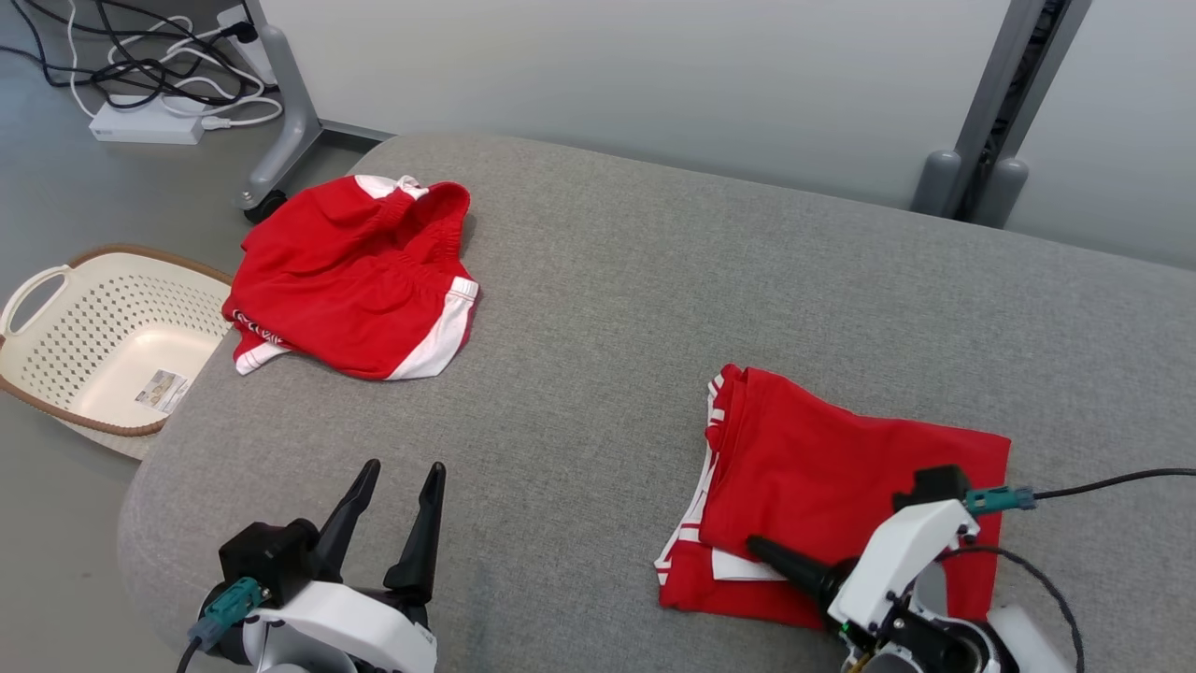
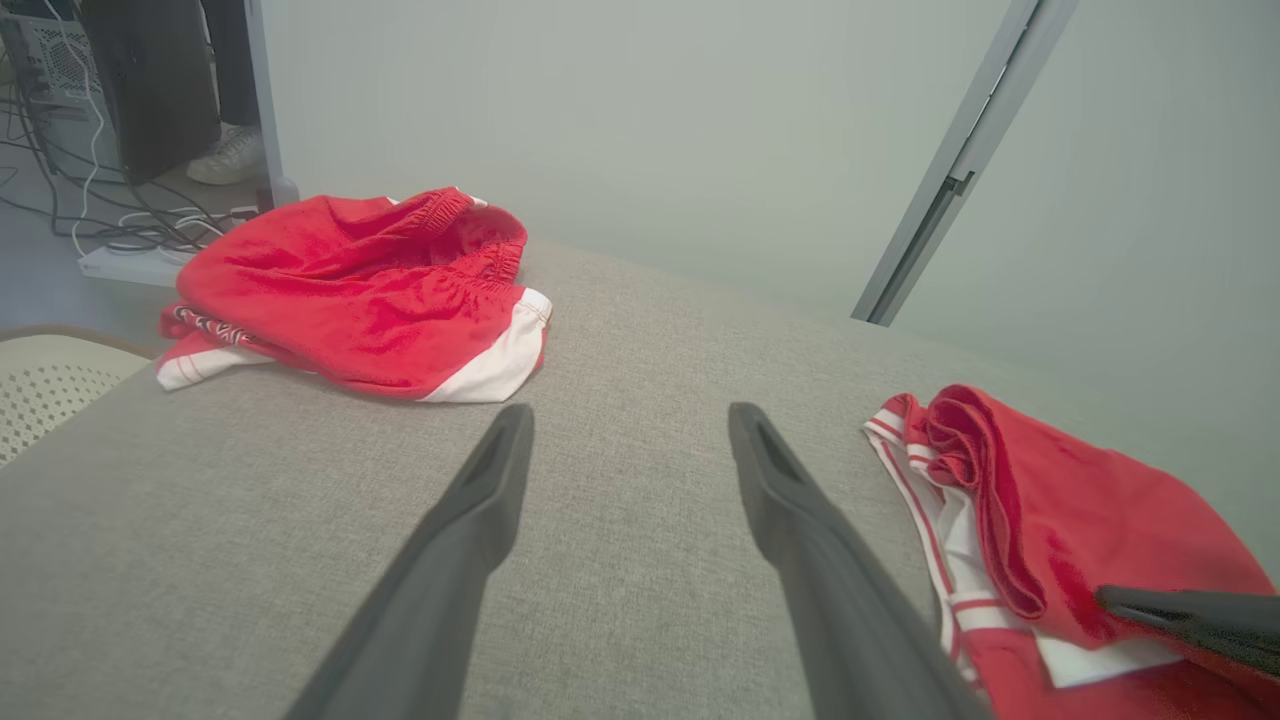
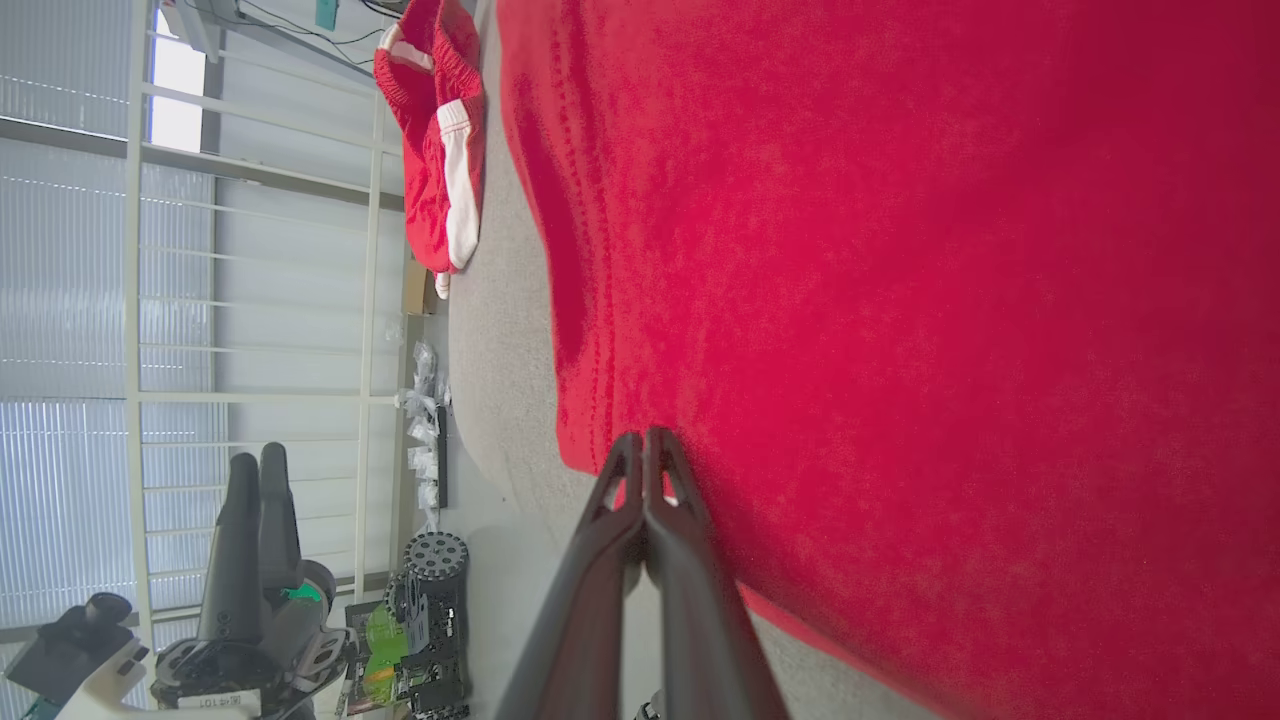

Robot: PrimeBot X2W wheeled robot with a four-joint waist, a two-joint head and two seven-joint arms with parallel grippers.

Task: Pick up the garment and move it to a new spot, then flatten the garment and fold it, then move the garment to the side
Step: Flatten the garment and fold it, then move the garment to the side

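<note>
- Basket: pale and perforated with a brown rim, on the floor just beside the table's left edge, lower than the tabletop.
- Cables and a white power strip: on the floor beyond the basket, next to a grey wheeled leg.
- Crumpled garment: red with white trim, bunched at the far left corner of the table. Its white hem reaches the left edge above the basket.
- Left hand: at the near left of the table, fingers spread wide with nothing between them, pointing towards the far edge, to the right of the crumpled garment. Bare cloth lies ahead of it.
- Table: grey fabric top with rounded corners. A broad bare band runs through the middle from near side to far edge, and a pale wall stands behind.
- Folded garment: red, a flat rectangle on the near right of the table, with white striped trim along its left side. It is well apart from the crumpled garment, with bare table beyond it and to its right.
- Right hand: fingers pressed together, lying across the folded garment's near left corner. No cloth shows between them.
</note>
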